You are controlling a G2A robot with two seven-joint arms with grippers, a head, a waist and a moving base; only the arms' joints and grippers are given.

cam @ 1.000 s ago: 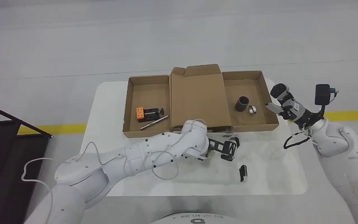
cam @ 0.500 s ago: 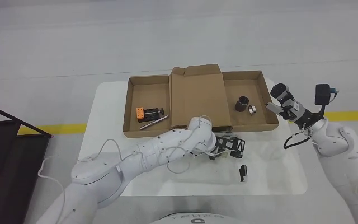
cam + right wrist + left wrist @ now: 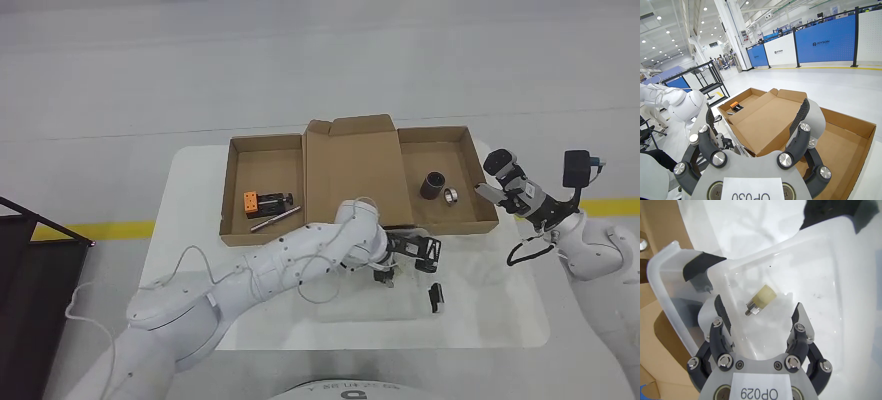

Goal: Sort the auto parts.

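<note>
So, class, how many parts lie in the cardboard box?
4: orange block and metal rod in its left compartment; dark cylinder and silver ring in its right. Others may be hidden.

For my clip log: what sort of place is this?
Likely a factory hall: blue partitions, a yellow floor line, a metal rack and a cardboard sorting box.

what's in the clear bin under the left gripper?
One cream plug with a metal stud, lying on its side on the floor of the bin, below the open left gripper, not gripped. The gripper's body hides the bin's near end.
</note>
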